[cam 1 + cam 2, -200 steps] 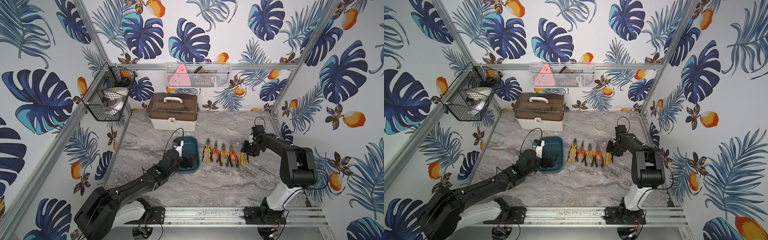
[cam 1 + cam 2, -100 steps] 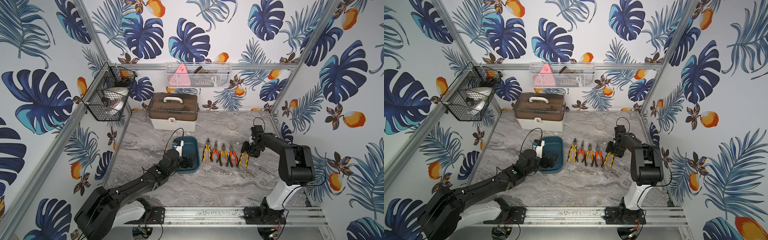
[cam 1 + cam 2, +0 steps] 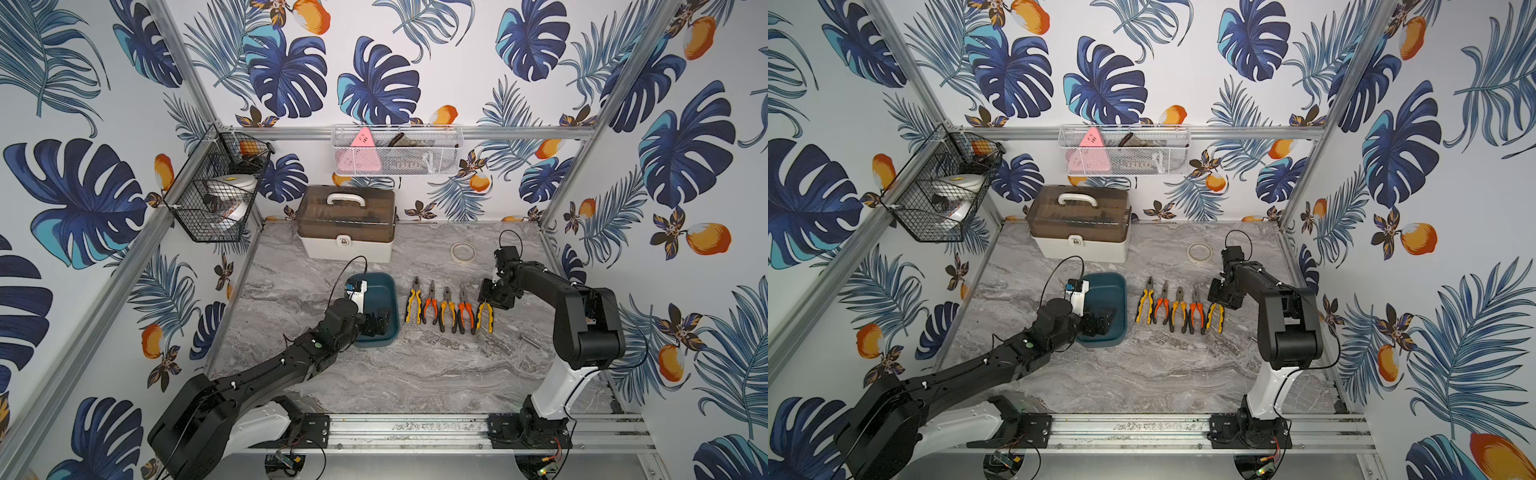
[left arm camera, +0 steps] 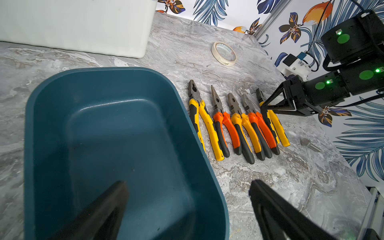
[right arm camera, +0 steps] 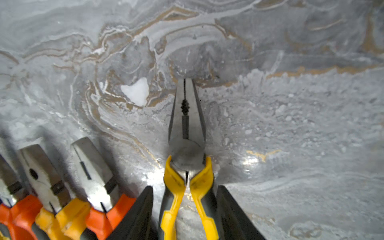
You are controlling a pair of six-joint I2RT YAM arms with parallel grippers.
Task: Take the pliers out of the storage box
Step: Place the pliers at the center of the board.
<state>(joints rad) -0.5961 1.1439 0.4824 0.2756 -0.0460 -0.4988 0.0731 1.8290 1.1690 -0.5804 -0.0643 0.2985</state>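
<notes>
Five pliers lie side by side on the marble table, right of the storage box [image 3: 380,291] [image 3: 1108,291], a dark teal tray that is empty inside [image 4: 104,124]. My right gripper [image 3: 484,301] [image 5: 185,188] is open and low over the rightmost pliers [image 3: 484,318] [image 5: 187,128], which are yellow and black. Its fingers flank their handles with narrow gaps. My left gripper [image 3: 376,324] [image 4: 187,182] is wide open over the box's near end. Both of its fingers are over the box.
A white case with a brown lid [image 3: 347,224] stands behind the box. A tape roll [image 3: 463,252] lies at the back right. A small metal bit [image 3: 528,340] lies right of the pliers. Wire baskets hang on the left and back walls.
My right gripper has let go of the rightmost pliers, which now rest on the table at the end of the row. The left arm has not moved.
</notes>
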